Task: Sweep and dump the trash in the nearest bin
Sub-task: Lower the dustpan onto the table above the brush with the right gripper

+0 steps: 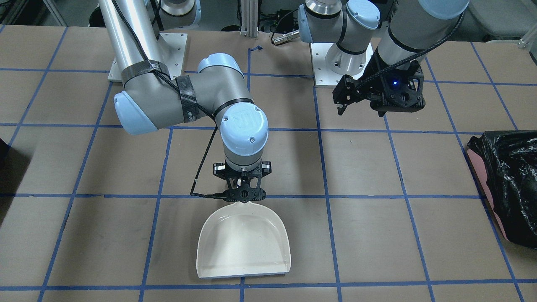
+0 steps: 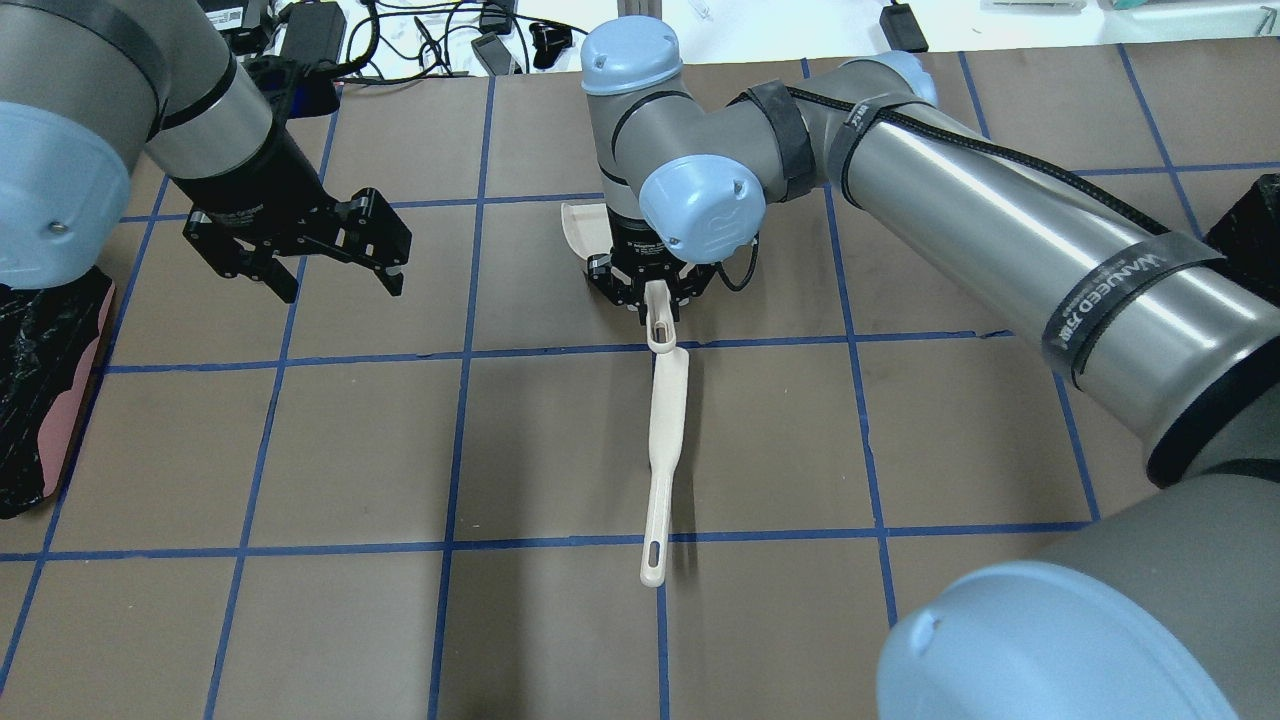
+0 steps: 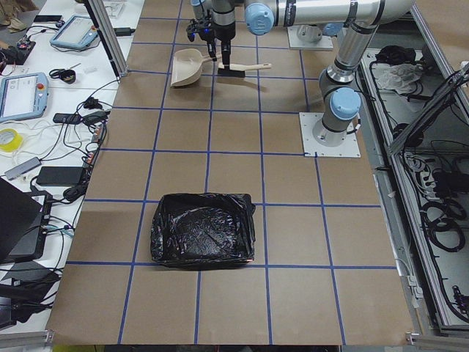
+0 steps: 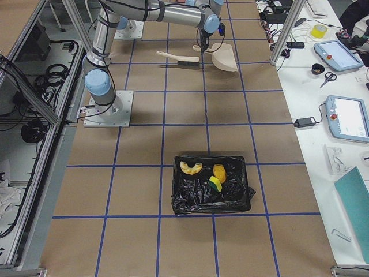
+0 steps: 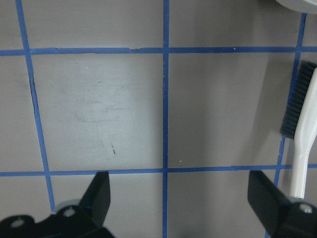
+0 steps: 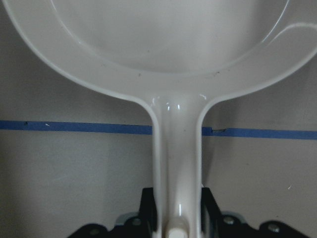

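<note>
The trash (image 4: 215, 176), a yellow sponge piece, an orange lump and a pale peel, lies inside the black bin (image 4: 184, 209) at the robot's right end of the table. Only a corner of this bin shows in the overhead view (image 2: 1250, 215). My right gripper (image 1: 244, 195) (image 2: 660, 305) is shut on the handle of the cream dustpan (image 1: 243, 243) (image 6: 168, 49), which is held empty just above the table. The cream brush (image 2: 665, 450) (image 5: 302, 148) lies on the table just behind the pan's handle. My left gripper (image 2: 340, 285) (image 5: 181, 198) (image 1: 344, 98) hangs open and empty above the table.
A pink bin lined with a crinkled black bag (image 1: 482, 176) (image 2: 85, 330) (image 3: 201, 227) stands at the table's left end. Blue tape lines grid the brown tabletop. Cables and devices lie beyond the table's far edge (image 2: 320, 30).
</note>
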{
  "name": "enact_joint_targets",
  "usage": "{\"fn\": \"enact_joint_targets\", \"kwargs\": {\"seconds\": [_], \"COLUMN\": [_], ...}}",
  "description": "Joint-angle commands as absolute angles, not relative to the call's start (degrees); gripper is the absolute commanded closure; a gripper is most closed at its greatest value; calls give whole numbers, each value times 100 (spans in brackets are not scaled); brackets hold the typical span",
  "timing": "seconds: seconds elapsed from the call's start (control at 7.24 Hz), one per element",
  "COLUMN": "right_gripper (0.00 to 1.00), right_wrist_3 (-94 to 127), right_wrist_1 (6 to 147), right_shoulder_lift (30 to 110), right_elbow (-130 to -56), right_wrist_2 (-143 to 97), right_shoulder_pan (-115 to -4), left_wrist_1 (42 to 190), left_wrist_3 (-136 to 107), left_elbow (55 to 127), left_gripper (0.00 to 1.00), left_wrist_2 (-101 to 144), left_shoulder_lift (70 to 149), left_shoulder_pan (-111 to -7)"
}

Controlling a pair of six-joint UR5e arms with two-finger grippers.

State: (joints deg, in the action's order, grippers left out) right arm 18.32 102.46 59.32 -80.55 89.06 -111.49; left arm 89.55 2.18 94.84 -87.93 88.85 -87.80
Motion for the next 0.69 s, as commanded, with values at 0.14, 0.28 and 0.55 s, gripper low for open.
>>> {"fn": "enact_joint_targets", "kwargs": {"seconds": [0.14,0.28,0.55], "right_gripper": [100,100,100], "right_wrist_3": [1811,1811,1819], "right_wrist_1": [10563,10608,10608], "right_shoulder_lift": [5784,5757,5739], "right_elbow": [-8042,-8042,-8051], "right_wrist_2": [8956,8947,8947], "right_shoulder_pan": [-11145,-11145,-11145], "left_wrist_1": [8956,8956,8956], "left_wrist_3": [431,431,431], "left_elbow": [9492,9483,9483], "left_gripper": [0,0,0], "left_wrist_2": [-8815,-8815,-8815], "left_shoulder_lift": [8859,8859,8859], "left_shoulder_pan": [-8789,-8780,-8780]}}
